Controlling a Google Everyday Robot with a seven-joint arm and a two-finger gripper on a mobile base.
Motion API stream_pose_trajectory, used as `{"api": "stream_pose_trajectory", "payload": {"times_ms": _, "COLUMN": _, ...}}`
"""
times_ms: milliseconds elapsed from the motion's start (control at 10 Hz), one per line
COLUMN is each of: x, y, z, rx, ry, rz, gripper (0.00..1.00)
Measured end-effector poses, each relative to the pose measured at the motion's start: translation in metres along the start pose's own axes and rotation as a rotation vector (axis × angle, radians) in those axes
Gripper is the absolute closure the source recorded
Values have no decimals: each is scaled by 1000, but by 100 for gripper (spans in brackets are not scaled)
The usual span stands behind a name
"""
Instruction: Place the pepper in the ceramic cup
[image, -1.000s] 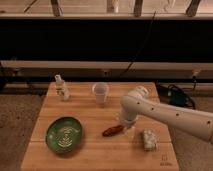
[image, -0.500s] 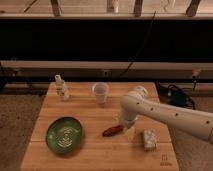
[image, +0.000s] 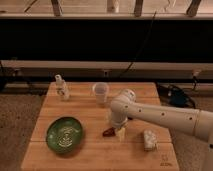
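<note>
The reddish-brown pepper (image: 108, 132) lies on the wooden table (image: 90, 112), a little in front of its middle. My gripper (image: 119, 131) is down at the table, right at the pepper's right end, and the white arm reaches in from the right. The white ceramic cup (image: 100, 91) stands upright at the back middle of the table, behind and slightly left of the gripper, with a gap between them. Part of the pepper's right end is hidden by the gripper.
A green bowl (image: 64, 134) sits at the front left. A small clear bottle with a white top (image: 61, 87) stands at the back left. A small white crumpled object (image: 149, 139) lies at the front right. Cables hang behind the table.
</note>
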Motion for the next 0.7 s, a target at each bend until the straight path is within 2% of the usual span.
{"api": "stream_pose_trajectory", "payload": {"times_ms": 300, "x": 1, "y": -4, "z": -1, "rx": 10, "ry": 7, "rz": -24, "gripper": 20}}
{"api": "stream_pose_trajectory", "payload": {"times_ms": 400, "x": 3, "y": -5, "z": -2, "rx": 14, "ry": 12, "rz": -23, "gripper": 25}}
{"api": "stream_pose_trajectory", "payload": {"times_ms": 700, "x": 19, "y": 0, "z": -3, "rx": 10, "ry": 25, "rz": 11, "gripper": 52}}
